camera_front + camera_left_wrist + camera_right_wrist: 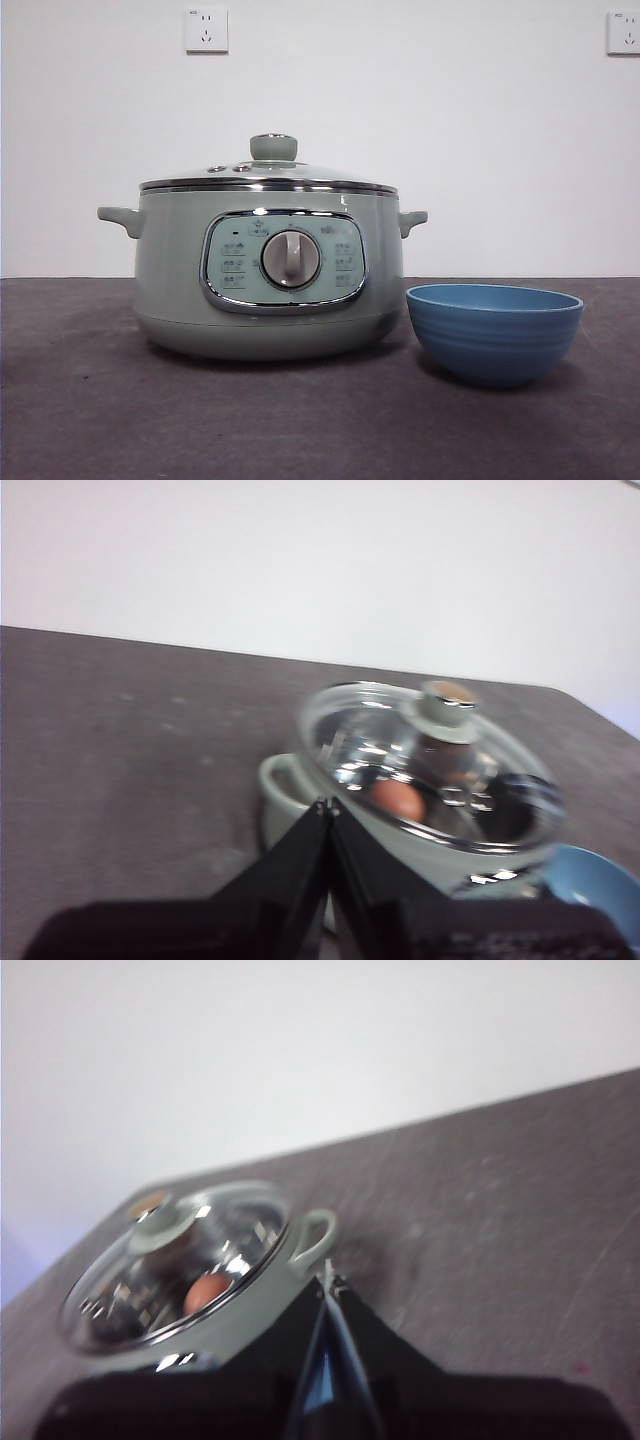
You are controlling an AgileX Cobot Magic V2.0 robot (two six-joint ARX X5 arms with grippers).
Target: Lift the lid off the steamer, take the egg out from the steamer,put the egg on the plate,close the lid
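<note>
Sage-green steamer [268,290] a little left of centre in the front view, glass lid [268,178] seated flat on it, chrome rim all the way round, pale green knob [273,148] sticking up. Blue plate [494,332] (really a bowl) just beside it, not touching. No arm anywhere in this shot, so nothing started yet.

From the left wrist: left gripper [327,804] up above the table and off to one side of the pot, jaws pressed together, holding nothing. Lid [432,763] seen from above here, knob [447,702] clear of everything, and a brownish egg [398,799] showing through the glass.

From the right wrist: right gripper [329,1282] also pinched closed and empty, hanging off the opposite side near one side handle [313,1239]. Egg [206,1293] visible under the lid [180,1265] again.

Step in hand looks like the lid lift. Best bet: open wide first, come straight down over the knob, pinch low on its neck, then lift vertically so the rim doesn't catch. Glass plus small knob probably means slippery, so no tilting.
</note>
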